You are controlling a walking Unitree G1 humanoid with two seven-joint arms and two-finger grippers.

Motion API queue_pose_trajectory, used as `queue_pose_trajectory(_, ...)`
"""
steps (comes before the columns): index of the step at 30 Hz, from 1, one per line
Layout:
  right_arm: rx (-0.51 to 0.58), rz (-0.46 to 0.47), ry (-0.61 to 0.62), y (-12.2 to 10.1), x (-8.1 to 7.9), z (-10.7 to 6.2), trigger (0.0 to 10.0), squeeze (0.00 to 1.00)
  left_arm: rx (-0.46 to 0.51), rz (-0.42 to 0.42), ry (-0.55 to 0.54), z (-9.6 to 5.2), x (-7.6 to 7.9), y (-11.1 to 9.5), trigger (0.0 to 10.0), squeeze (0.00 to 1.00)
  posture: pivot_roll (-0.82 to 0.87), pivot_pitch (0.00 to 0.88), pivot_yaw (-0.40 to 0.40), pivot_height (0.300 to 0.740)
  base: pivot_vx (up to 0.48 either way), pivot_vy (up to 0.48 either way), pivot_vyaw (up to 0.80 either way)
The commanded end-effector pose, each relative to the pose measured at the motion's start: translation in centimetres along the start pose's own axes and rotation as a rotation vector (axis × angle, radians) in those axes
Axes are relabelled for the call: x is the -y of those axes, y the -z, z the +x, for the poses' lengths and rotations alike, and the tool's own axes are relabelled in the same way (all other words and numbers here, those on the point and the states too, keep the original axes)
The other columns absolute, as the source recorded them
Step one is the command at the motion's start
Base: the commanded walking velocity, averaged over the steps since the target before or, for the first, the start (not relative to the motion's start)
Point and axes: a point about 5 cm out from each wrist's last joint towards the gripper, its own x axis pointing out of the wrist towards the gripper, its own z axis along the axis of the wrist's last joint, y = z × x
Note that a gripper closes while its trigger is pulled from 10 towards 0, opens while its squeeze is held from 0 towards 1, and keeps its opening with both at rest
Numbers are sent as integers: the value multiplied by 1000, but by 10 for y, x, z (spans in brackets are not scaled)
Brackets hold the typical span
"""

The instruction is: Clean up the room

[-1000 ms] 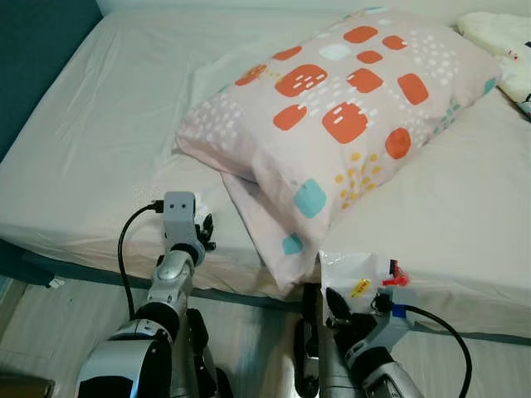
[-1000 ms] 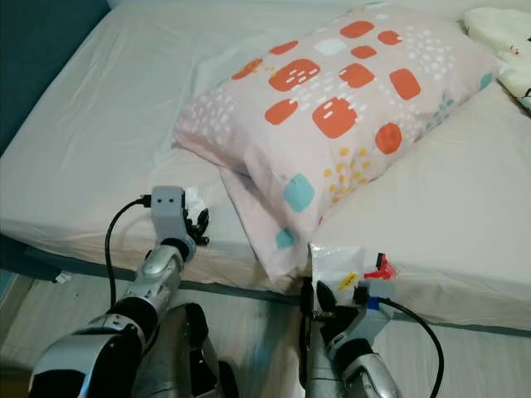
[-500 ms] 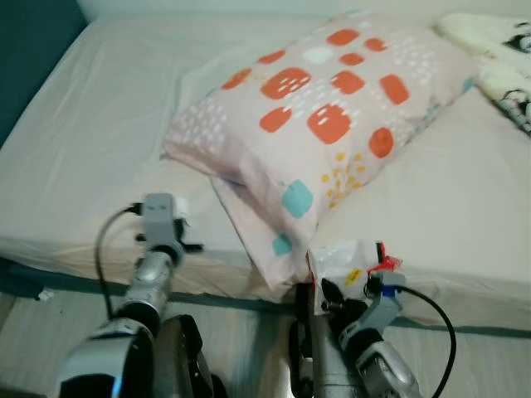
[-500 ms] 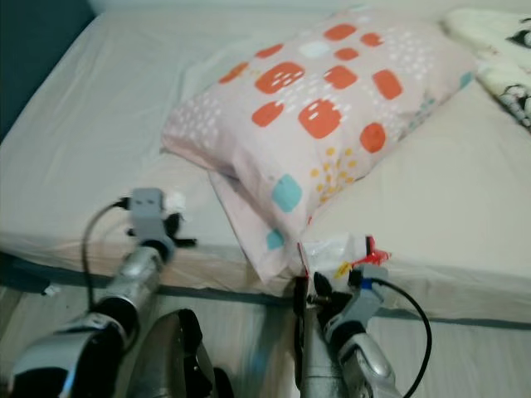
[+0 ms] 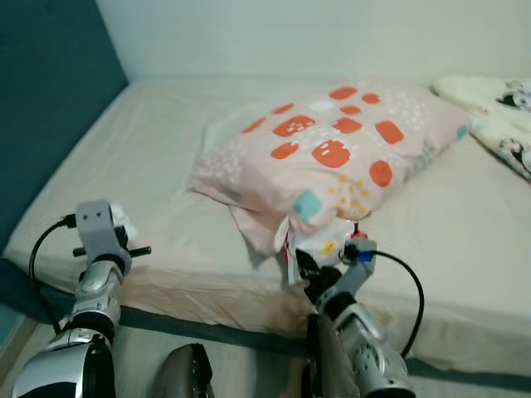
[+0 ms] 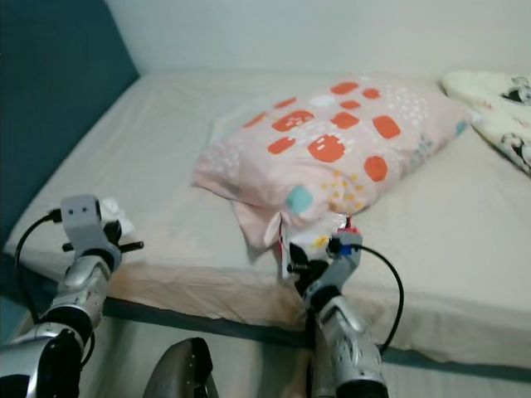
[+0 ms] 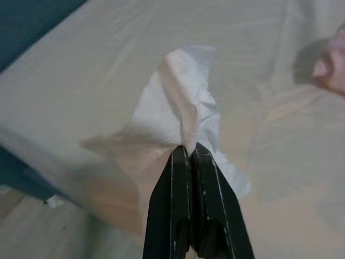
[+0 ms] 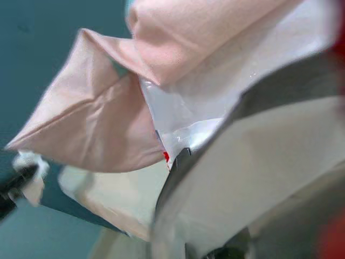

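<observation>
My left gripper (image 7: 188, 154) is shut on a crumpled white tissue (image 7: 180, 102), held just above the near left edge of the bed (image 5: 158, 157). In the left eye view the tissue (image 5: 121, 217) shows beside the left wrist. My right gripper (image 5: 305, 267) is shut on a white plastic wrapper (image 5: 322, 247) with yellow and red marks. It holds the wrapper (image 8: 186, 116) upright against the lower corner of the pink pillow (image 5: 332, 153); the wrapper hides the fingertips.
The pink pillow with orange patches lies slantwise across the middle of the cream sheet. A cream plush blanket (image 5: 498, 112) lies at the far right. A teal panel (image 5: 46, 99) borders the bed's left side. The bed's front edge (image 5: 224, 327) runs just ahead of my arms.
The camera has lifted and swung, so the wall and more of the bed show. My left arm sits further left. Both grippers keep their hold; the wrapper now touches the pillow's corner.
</observation>
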Motion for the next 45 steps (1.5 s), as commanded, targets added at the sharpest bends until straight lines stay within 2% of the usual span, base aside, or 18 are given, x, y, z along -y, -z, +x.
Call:
queue_pose_trajectory(1,30,-4,-35,-10,0,8,10000,0,-134,62,-15,-15,-14,36,0,0,-25,16,64,587,0,0,0)
queue_pose_trajectory(3,30,-4,-35,-10,0,8,10000,0,-134,62,-15,-15,-14,36,0,0,-25,16,64,587,0,0,0)
queue_pose_trajectory(5,30,-14,-54,-13,-2,16,10000,0,-255,127,-36,-33,-24,69,0,0,-21,0,63,597,0,0,0)
queue_pose_trajectory(10,25,-15,-62,-12,-4,19,10000,0,-311,149,-47,-41,-28,83,0,0,-21,0,63,602,0,0,0)
queue_pose_trajectory(12,-82,-56,-95,5,-11,21,10000,0,-453,232,-35,-63,-34,114,431,0,-24,0,63,612,0,0,0)
queue_pose_trajectory(13,-82,-56,-95,5,-11,21,10000,0,-453,232,-35,-63,-34,114,431,0,-24,0,63,612,0,0,0)
queue_pose_trajectory(16,-173,-69,-254,18,-26,17,10000,0,-584,327,7,-86,-39,141,2157,0,-31,0,69,622,0,0,0)
queue_pose_trajectory(18,-192,-71,-335,20,-33,14,10000,0,-631,361,27,-95,-41,151,2275,0,-37,0,72,627,0,0,0)
queue_pose_trajectory(19,-194,-41,-463,16,-42,10,10000,0,-695,405,52,-108,-44,163,3725,0,-40,0,73,637,0,0,0)
queue_pose_trajectory(25,-169,8,-590,4,-51,4,10000,0,-738,440,75,-117,-45,171,4980,0,-41,0,72,652,0,0,0)
queue_pose_trajectory(26,-138,25,-602,-2,-51,5,10000,0,-739,444,85,-117,-43,172,7843,0,-39,0,68,657,0,0,0)
queue_pose_trajectory(27,-138,25,-602,-2,-51,5,10000,0,-739,444,85,-117,-43,172,7843,0,-39,0,68,657,0,0,0)
queue_pose_trajectory(28,-90,24,-516,-8,-40,14,10000,0,-725,431,91,-113,-36,170,10000,0,-36,0,62,667,0,0,0)
queue_pose_trajectory(35,-114,-12,-364,0,-23,21,10000,0,-699,403,78,-105,-28,164,10000,0,-29,0,56,682,0,0,0)
queue_pose_trajectory(37,-283,-107,-133,26,3,17,10000,0,-666,363,63,-95,-18,157,10000,0,-23,0,52,692,0,0,0)
queue_pose_trajectory(38,-283,-107,-133,26,3,17,10000,0,-666,363,63,-95,-18,157,10000,0,-23,0,52,692,0,0,0)
queue_pose_trajectory(40,-393,-172,-5,44,20,5,10000,0,-648,343,62,-90,-11,152,10000,0,-23,0,50,702,0,0,0)
queue_pose_trajectory(45,-500,-214,108,67,39,-20,10000,0,-639,341,72,-87,-4,151,10000,0,-17,0,41,707,0,0,98)
